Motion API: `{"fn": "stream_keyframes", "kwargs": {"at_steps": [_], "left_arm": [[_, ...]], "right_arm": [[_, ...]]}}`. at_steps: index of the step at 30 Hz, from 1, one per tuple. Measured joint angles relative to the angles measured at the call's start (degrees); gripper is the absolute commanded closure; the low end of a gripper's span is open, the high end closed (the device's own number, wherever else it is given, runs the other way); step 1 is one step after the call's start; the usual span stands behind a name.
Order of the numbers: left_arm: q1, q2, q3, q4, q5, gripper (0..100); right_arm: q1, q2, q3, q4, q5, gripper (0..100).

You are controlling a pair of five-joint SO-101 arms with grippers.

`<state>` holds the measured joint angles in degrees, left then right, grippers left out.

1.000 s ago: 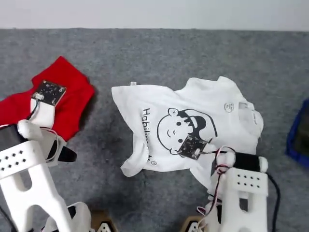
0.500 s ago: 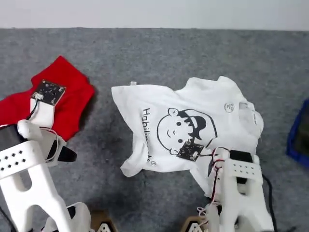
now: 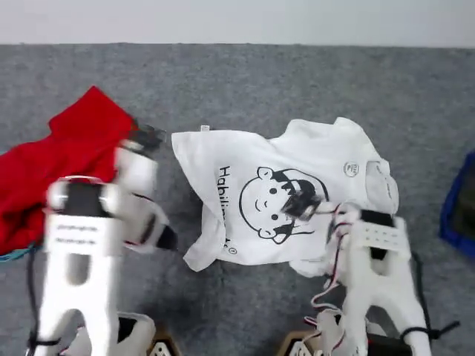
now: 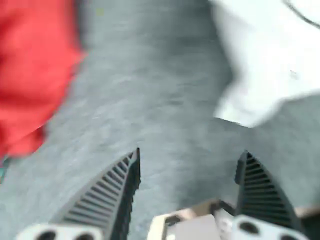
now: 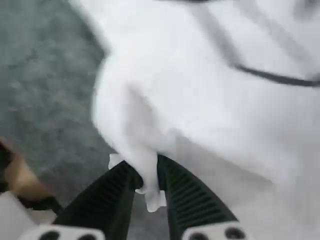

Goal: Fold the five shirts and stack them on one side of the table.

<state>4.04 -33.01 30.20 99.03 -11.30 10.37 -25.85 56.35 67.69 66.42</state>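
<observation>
1. Right gripper (image 5: 148,172), at the near edge of the table, has its two black ribbed jaws pressed almost together on a pinched fold of the white shirt (image 5: 215,115). A small tuft of the cloth pokes out between them.
2. Left gripper (image 4: 190,152) is spread wide and holds nothing. It hangs above the bare grey table covering (image 4: 150,95), with the red shirt (image 4: 30,65) to one side and a corner of the white shirt to the other.
3. From the high view, the right arm (image 3: 375,245) stands at the near right and leans over the near hem of the white shirt, just beside the printed cartoon face. The left arm (image 3: 78,222) stands at the near left, over the strip of grey between the two shirts.
4. White shirt lies print side up in the middle of the table, a little to the right. It is mostly flat, but its near edge is rumpled and bunched where the right gripper has it. One hem corner points toward the near left.
5. Red shirt is a crumpled heap at the left edge, near the white shirt and not touching it.
6. Blue fabric (image 3: 460,200) shows at the right edge, partly cut off.
7. Pale wall (image 3: 223,18) runs beyond the table's far edge.
</observation>
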Motion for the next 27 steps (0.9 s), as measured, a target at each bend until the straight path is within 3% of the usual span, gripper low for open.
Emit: {"fn": "stream_keyframes", "kwargs": {"at_steps": [4, 7, 20, 27], "left_arm": [[15.38, 0.00, 5.19, 0.09, -0.53, 70], [20.92, 0.00, 9.67, -2.29, -3.34, 70], [22.77, 0.00, 24.97, -26.46, -9.67, 77], [22.77, 0.00, 29.98, -35.78, -10.81, 77]], "right_arm": [[5.27, 0.26, -7.03, 3.25, 0.00, 98.4], [8.00, 0.26, -11.60, 6.42, 0.00, 98.4], [8.70, 0.35, -18.90, 18.20, 0.09, 98.4], [9.76, 0.35, -22.33, 24.00, 4.31, 98.4]]}}
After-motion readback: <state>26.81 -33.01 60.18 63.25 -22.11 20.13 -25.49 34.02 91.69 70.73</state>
